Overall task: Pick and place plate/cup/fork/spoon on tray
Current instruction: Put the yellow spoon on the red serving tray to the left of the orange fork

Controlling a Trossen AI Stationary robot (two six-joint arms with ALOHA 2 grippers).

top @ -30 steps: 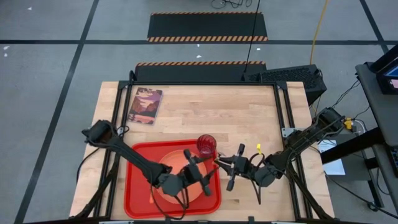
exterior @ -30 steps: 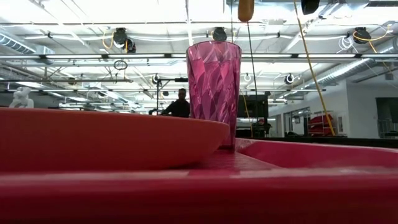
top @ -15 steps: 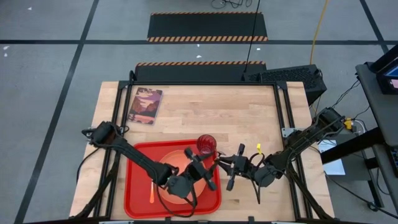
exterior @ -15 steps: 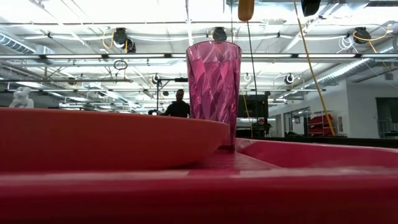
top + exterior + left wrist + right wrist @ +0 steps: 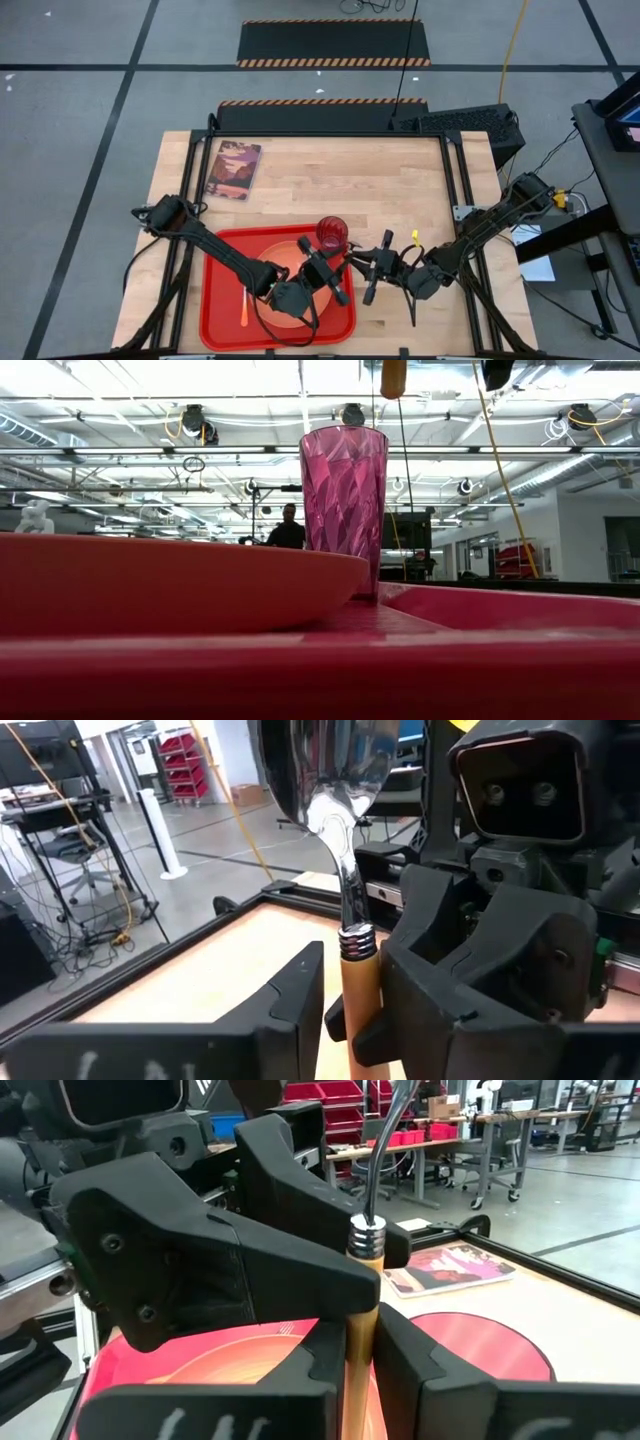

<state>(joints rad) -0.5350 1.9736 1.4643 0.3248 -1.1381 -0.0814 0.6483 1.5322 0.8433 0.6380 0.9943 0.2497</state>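
Most of the task looks done. The plate (image 5: 272, 262) lies in the middle of the tray (image 5: 214, 300). The cup (image 5: 331, 233) stands upright inside the tray's far right corner, just beside the plate. A thin orange piece (image 5: 245, 306) lies on the tray's floor to the left of the plate. It is probably the fork, though its tines are too small to make out. Only the spoon (image 5: 357, 1005) is not yet on the tray. It is held in the air over the tray, just inside its right edge, with its handle upright between the two arms. The right gripper (image 5: 358, 1344) has its fingers (image 5: 405, 1360) pressed against both sides of the orange handle, gripping it below the metal collar. The left gripper (image 5: 352, 992) faces it from the tray side. Its fingers (image 5: 300, 992) sit on either side of the same handle, but whether they actually clamp it cannot be told, since a thin gap seems to show on one side. This appears to be a handover of the spoon between the arms. What is left, by this reading, is for one arm to take the spoon fully and lay it on a bare part of the tray's floor.
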